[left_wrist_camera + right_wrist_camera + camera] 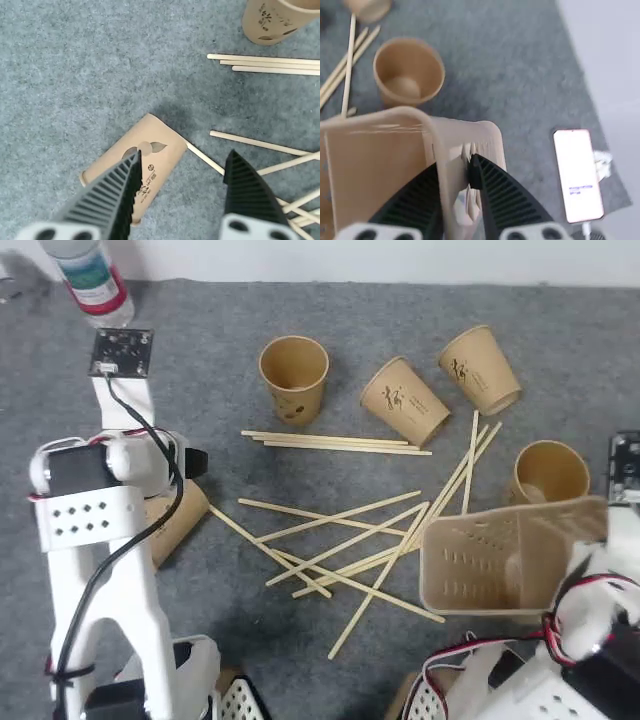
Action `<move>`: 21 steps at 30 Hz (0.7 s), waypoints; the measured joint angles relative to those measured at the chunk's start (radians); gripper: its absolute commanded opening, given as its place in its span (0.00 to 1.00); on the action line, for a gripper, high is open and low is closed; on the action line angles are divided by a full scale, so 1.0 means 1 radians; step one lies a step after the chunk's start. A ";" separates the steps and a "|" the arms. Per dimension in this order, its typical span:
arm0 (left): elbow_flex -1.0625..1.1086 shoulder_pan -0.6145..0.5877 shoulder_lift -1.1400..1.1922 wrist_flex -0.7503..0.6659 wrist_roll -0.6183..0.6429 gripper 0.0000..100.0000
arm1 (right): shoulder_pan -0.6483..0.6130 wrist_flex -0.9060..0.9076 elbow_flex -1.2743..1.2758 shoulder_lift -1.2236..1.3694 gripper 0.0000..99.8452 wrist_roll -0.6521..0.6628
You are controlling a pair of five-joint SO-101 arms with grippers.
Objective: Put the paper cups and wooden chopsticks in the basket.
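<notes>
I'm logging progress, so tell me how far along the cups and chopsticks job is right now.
Nothing looks done: the basket appears empty. In hand: the right end effector grips the basket's wall, and the open left end effector hovers over a fallen cup. Left: all five cups and the scattered chopsticks on the mat.

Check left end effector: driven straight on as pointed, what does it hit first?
Probably the cup lying on its side, near its end, below the open left end effector; a chopstick lies alongside. Depth unclear.
</notes>
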 measured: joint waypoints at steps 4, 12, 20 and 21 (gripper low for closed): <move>0.043 0.000 0.000 0.000 0.017 0.26 | 0.011 -0.097 0.164 -0.054 0.01 0.003; 0.143 0.002 0.000 -0.060 0.040 0.26 | 0.057 -0.373 0.396 -0.066 0.05 0.000; 0.321 0.074 0.000 -0.252 0.169 0.26 | 0.068 -0.321 0.410 -0.051 0.18 0.043; 0.348 0.077 0.000 -0.284 0.178 0.26 | 0.075 -0.321 0.397 -0.051 0.17 0.060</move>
